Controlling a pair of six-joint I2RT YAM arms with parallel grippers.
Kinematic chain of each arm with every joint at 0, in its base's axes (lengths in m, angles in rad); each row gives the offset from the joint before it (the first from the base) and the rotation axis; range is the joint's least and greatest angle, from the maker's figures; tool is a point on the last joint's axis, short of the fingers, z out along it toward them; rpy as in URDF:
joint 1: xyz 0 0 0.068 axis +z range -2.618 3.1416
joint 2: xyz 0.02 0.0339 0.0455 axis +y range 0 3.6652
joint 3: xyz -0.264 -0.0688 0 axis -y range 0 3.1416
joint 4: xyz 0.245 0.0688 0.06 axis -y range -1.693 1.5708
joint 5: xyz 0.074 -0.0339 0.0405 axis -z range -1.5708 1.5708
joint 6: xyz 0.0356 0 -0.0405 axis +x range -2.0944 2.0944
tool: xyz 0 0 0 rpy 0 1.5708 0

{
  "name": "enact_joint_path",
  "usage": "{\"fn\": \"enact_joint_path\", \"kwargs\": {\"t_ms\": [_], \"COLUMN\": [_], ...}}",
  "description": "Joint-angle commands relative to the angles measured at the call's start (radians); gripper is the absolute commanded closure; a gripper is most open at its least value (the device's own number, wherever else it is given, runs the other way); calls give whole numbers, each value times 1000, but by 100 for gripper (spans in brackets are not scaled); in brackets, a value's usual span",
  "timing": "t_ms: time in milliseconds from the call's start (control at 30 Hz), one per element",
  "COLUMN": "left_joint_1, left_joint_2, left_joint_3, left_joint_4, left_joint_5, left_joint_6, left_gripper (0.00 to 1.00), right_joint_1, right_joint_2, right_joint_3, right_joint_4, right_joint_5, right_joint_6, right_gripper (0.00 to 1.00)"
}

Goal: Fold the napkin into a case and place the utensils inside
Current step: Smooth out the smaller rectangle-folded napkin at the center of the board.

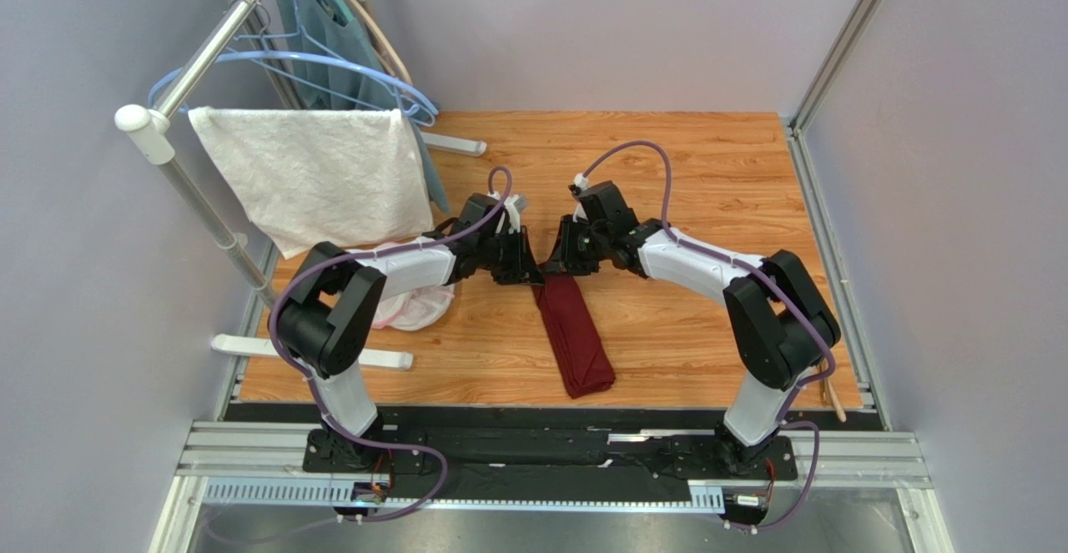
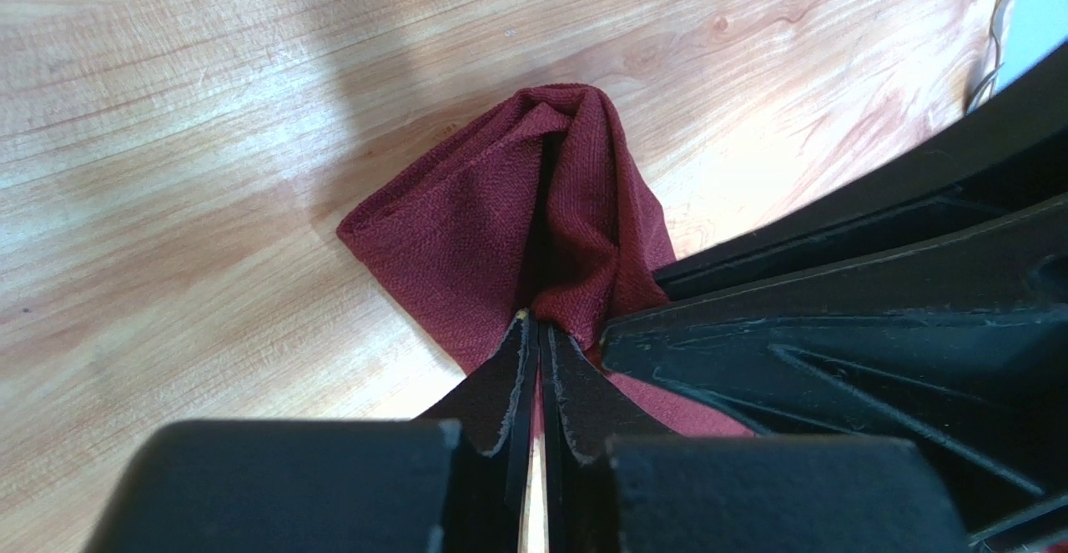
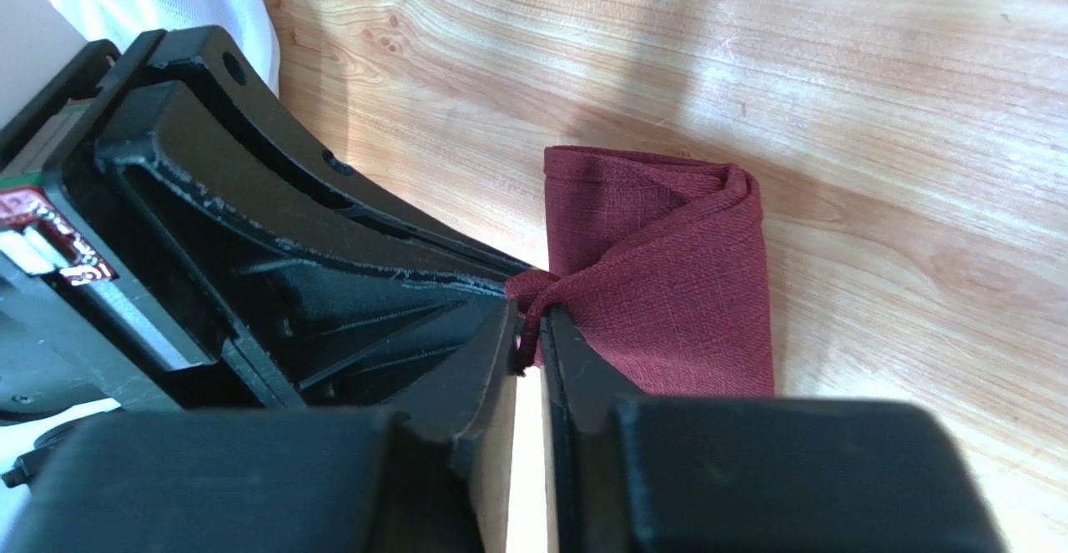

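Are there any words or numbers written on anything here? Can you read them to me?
None: no word, number, label or sign can be read in any view.
The napkin, the towel and the table are all plain.

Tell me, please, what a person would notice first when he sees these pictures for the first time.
A maroon napkin, folded into a narrow strip, lies in the middle of the wooden table. At its far end the left fingers and the right fingers are close together, each pair shut on a bunched bit of the cloth. A white towel hangs on a rack at the far left.
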Motion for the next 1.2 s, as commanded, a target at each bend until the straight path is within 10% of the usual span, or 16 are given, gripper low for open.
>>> {"fn": "enact_joint_path", "kwargs": {"t_ms": [0,300,733,933,1167], "left_joint_1": [6,15,51,57,51], "left_joint_2": [-36,-138,-261,-145,-30], "left_joint_3": [14,-44,-115,-17,107], "left_joint_4": [39,19,-27,-36,-107], "left_joint_5": [5,-9,-55,69,100], "left_joint_6": [-3,-7,-81,-134,-108], "left_gripper": [90,69,65,42,39], "right_joint_1": [-6,-23,-23,-23,-30], "right_joint_2": [10,-1,-51,-174,-257], "right_joint_3": [34,8,-39,-149,-196], "right_joint_4": [50,90,86,113,47], "right_joint_5": [-35,-67,-44,12,100], "right_joint_6": [5,2,-82,-145,-200], "right_gripper": [80,66,58,52,45]}}
